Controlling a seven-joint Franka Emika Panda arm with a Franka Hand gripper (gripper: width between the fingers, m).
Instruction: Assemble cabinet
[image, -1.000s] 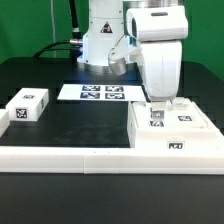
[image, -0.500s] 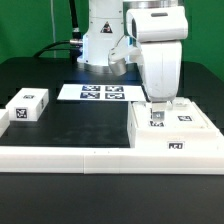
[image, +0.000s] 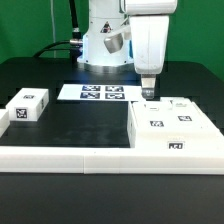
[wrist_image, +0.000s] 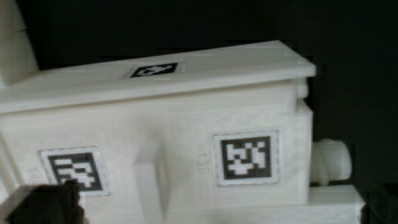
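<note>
Surface: black table (image: 80, 125).
Gripper (image: 147, 94): wide, empty, above cabinet (image: 172, 128).
Advice: you centre on block (image: 27, 106) squarely.

We see a flat black table (image: 85, 125). Toward its far edge lies the marker board (image: 102, 92). At the exterior view's left sits a small white tagged plastic block (image: 28, 106). At the right rests the large white plastic cabinet box (image: 172, 130), just behind a long low white rail (image: 70, 158) along the near edge.
</note>
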